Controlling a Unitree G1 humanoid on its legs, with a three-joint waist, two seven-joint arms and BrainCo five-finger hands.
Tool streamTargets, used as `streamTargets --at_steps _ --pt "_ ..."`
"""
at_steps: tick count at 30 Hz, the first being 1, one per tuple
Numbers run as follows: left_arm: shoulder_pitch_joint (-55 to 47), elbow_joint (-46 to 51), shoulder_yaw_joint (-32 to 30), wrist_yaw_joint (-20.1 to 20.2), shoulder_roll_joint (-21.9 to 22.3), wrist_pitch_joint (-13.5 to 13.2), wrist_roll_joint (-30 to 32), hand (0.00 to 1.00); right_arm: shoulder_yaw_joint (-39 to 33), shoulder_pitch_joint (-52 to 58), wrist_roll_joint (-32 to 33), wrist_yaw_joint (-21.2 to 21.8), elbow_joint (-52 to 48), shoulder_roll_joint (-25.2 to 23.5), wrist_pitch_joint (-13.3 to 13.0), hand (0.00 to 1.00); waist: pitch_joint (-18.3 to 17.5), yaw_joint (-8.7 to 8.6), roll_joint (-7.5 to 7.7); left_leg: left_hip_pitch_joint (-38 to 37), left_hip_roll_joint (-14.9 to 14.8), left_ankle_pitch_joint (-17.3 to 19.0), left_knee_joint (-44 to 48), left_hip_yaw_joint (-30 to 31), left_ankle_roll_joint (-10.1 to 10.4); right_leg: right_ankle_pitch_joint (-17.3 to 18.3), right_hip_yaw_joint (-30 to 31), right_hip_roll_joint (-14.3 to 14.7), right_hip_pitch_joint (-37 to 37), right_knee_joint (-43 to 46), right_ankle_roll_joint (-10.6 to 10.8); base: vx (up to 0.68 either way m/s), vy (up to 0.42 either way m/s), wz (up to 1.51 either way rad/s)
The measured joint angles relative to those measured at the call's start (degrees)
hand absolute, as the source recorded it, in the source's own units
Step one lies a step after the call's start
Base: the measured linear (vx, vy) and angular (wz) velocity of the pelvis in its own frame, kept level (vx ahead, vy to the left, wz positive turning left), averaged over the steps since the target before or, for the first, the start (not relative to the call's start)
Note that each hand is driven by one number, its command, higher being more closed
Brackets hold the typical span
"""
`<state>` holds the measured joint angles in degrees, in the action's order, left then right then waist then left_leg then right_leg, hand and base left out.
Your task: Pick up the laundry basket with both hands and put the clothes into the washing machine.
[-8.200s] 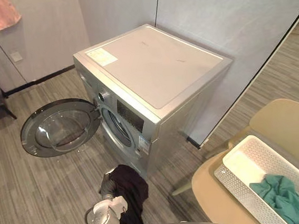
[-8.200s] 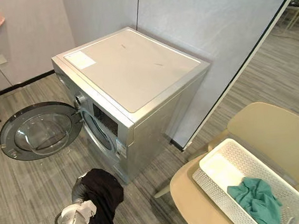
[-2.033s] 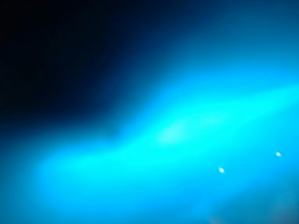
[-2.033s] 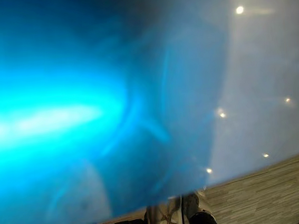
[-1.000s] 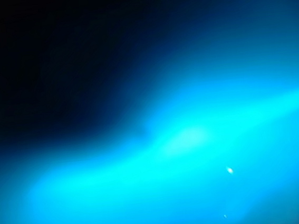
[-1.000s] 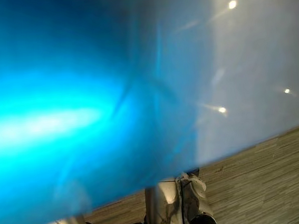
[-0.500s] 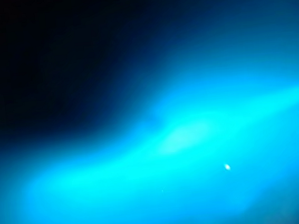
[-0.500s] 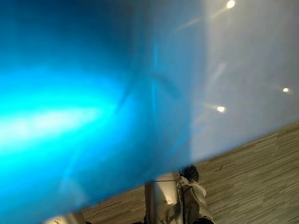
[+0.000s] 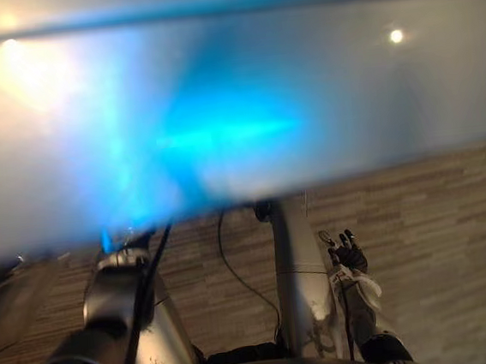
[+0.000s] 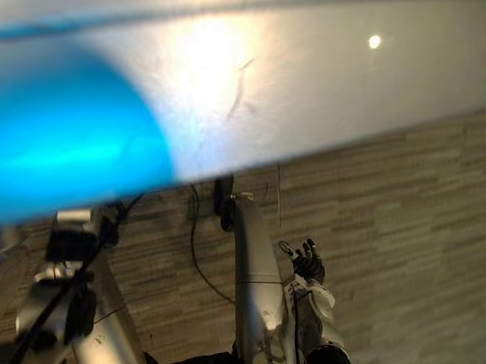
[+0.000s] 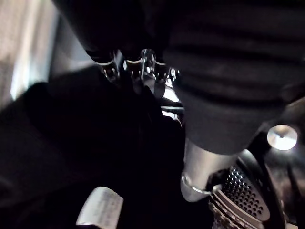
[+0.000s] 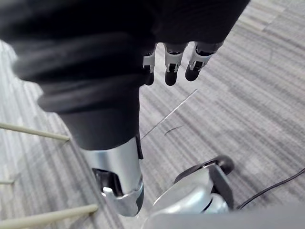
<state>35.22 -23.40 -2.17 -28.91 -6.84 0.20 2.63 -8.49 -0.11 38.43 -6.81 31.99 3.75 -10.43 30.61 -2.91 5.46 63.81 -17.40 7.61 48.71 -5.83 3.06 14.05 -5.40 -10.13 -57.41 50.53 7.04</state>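
The washing machine's (image 10: 318,71) pale grey panel stands very close before me, with a blue glow on it. My left arm (image 9: 120,288) reaches up under its lower edge. In the left wrist view my left hand (image 11: 138,67) is inside the dark drum, fingers straight and thumb out. Beyond them lies a dark garment (image 11: 71,143) with a white label (image 11: 100,207); whether they touch it I cannot tell. The drum's perforated wall (image 11: 240,193) shows beside the thumb. My right hand (image 9: 349,256) hangs open and empty over the floor.
Grey wood-pattern floor (image 10: 401,218) runs below the machine. Three thin beige chair legs (image 12: 33,132) stand near my right arm.
The camera has moved: the blue glow that covered nearly everything now takes only part of the panel, and the floor, both arms and the right hand have come into sight.
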Motion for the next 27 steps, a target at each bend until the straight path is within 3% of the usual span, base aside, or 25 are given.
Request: streamTargets --at_steps 4,11,16,19,21,27 --pt "-12.05 2.5 3.36 -0.24 2.57 -0.75 2.32 0.0 -0.1 0.14 -0.97 -0.17 0.57 -1.49 -0.55 0.0 -0.26 2.22 -0.06 -10.79 2.2 -1.81 -8.11 -0.57 0.59 0.62 -1.66 -1.05 10.11 -4.96 -0.82 0.08 -0.124 0.4" --pt "-28.83 2.35 9.27 6.31 4.51 -2.29 4.99 0.0 -1.36 5.5 -4.33 -1.6 3.63 -3.28 -0.1 0.0 -8.33 3.14 -2.28 -26.76 5.12 -4.54 -19.73 -2.78 1.07 -0.79 -3.41 -2.5 25.51 -15.0 0.71 0.14 -0.052 0.17" --pt "-36.04 -4.62 11.17 13.11 5.34 -3.31 7.55 0.0 -4.25 9.21 -6.81 -1.31 8.32 -3.67 2.44 0.0 -16.09 3.35 -4.25 -39.69 6.87 -7.03 -29.98 -4.37 2.01 -2.19 -5.79 -3.1 37.76 -23.81 1.21 0.18 -0.043 0.12" --pt "-38.37 -19.28 6.41 17.4 7.46 -2.62 13.69 0.0 -6.99 10.59 -10.04 -0.77 11.51 -3.97 4.27 0.0 -21.61 2.92 -5.52 -49.85 7.84 -10.7 -40.37 -5.35 2.77 -4.06 -7.64 -2.44 46.88 -31.82 1.39 0.17 -0.045 0.09" --pt "-38.99 -26.21 1.94 18.9 7.84 -1.62 15.67 0.0 -8.66 10.33 -11.86 -0.31 13.4 -4.07 5.09 0.0 -24.39 2.91 -6.09 -53.23 8.04 -12.41 -44.92 -5.79 3.13 -4.47 -8.01 -1.92 49.19 -34.16 1.4 0.12 -0.04 0.01" --pt "-38.95 -31.87 -9.18 20.57 7.24 0.74 14.72 0.0 -10.83 7.63 -13.16 0.61 19.1 -3.59 6.93 0.0 -26.22 3.09 -6.69 -59.95 7.56 -14.24 -49.97 -6.97 3.78 -6.13 -8.05 -0.27 55.61 -39.51 1.4 0.06 -0.02 -0.05"
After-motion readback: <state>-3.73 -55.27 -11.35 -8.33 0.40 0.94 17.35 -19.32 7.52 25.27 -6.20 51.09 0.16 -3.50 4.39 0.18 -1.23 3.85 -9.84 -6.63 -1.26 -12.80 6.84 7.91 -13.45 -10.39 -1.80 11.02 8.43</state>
